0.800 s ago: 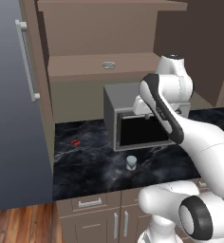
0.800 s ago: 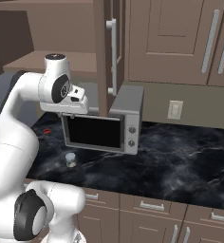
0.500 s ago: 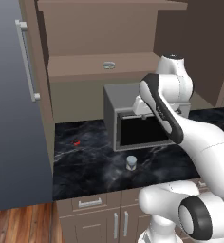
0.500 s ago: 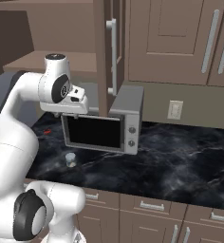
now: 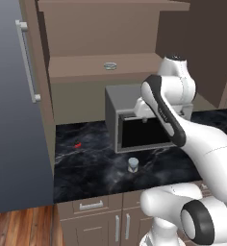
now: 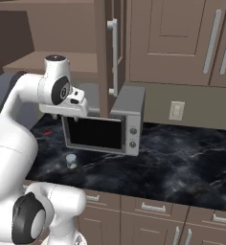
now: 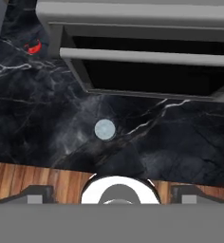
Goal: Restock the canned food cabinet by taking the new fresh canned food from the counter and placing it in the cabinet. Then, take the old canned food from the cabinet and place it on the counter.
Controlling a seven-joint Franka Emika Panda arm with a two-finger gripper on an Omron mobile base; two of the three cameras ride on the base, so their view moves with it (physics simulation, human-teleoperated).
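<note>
The jaws [image 7: 112, 191] have spread: they now hover wide open and empty above the can [image 7: 105, 129] on the tabletop [image 7: 33, 123], no grasp begun.

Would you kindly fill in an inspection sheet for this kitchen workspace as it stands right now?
Surface: the counter, black with white veining, carries everything below.
Job's things: the new can stands upright on the counter in front of the microwave, apart from it; the old flat tin sits on the open cabinet shelf.
Clutter: grey microwave with its dark door; small red object on the counter to the left.
Tool: the tool is raised in front of the microwave, above the new can, holding nothing; jaws wide open.
Cables: nothing seen.
Surroundings: drawers below, closed wall cupboards, a wall outlet, wooden floor.
</note>
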